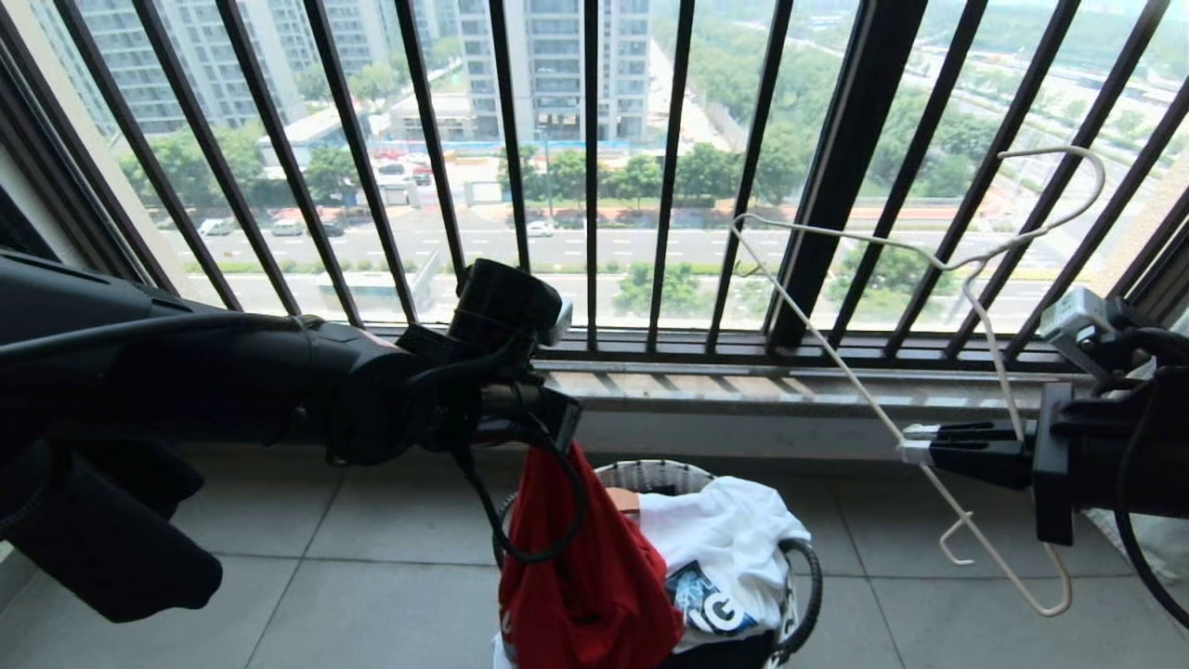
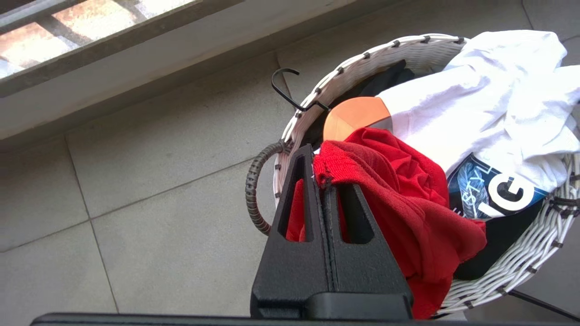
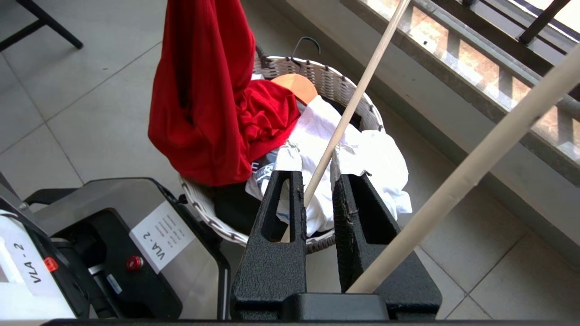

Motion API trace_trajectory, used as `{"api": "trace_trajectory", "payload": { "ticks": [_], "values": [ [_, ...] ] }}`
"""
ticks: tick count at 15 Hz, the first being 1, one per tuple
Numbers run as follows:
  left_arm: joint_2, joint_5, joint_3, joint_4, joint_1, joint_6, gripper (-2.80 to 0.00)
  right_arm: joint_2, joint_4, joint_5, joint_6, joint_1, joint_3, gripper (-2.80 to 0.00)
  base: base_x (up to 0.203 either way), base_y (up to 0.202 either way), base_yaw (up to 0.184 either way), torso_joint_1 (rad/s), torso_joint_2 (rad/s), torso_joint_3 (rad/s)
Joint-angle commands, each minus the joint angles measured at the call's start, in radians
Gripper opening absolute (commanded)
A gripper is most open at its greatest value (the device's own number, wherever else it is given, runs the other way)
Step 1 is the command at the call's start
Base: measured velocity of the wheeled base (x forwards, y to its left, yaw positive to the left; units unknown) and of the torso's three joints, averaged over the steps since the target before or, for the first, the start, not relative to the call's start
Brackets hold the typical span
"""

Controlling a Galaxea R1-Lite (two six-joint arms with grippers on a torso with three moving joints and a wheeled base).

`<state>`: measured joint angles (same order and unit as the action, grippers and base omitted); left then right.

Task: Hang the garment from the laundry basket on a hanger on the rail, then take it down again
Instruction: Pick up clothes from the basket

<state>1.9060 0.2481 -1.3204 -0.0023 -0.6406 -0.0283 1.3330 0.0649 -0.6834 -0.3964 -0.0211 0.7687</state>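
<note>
- The left gripper [image 2: 322, 179], jaws pressed together on a fold of soft red garment [image 1: 581, 576], holds it draped over the round white woven laundry basket [image 2: 521, 258].
- The right gripper [image 3: 312, 181] clamps the thin white wire hanger [image 1: 975, 279], tilted before the dark window bars [image 1: 594, 167].
- A crumpled white printed garment [image 1: 734, 539] fills the basket.

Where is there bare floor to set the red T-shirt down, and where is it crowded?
Free: the grey tiles left of the laundry basket, up to the window sill, and the tiles on its right under the hanger. Crowded: the basket itself, heaped with the white garment and red T-shirt.
</note>
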Motion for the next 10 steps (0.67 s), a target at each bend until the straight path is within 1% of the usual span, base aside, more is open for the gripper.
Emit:
{"api": "trace_trajectory", "payload": {
  "ticks": [1,7,10],
  "values": [
    [0.002,0.002,0.0,-0.001,0.0,-0.001,-2.8,0.0,0.001,-0.004,-0.002,0.0,0.0,-2.8,0.0,0.0,0.0,0.001,0.0,0.203],
    [0.004,0.002,0.001,-0.001,-0.001,0.001,-2.8,0.0,0.001,-0.004,-0.002,0.0,0.0,-2.8,0.0,0.0,0.0,0.001,0.0,0.204],
    [0.004,0.002,0.009,-0.002,0.001,0.021,-2.8,0.0,0.001,-0.004,-0.002,0.0,0.0,-2.8,0.0,0.0,0.0,0.0,0.0,0.206]
  ]
}}
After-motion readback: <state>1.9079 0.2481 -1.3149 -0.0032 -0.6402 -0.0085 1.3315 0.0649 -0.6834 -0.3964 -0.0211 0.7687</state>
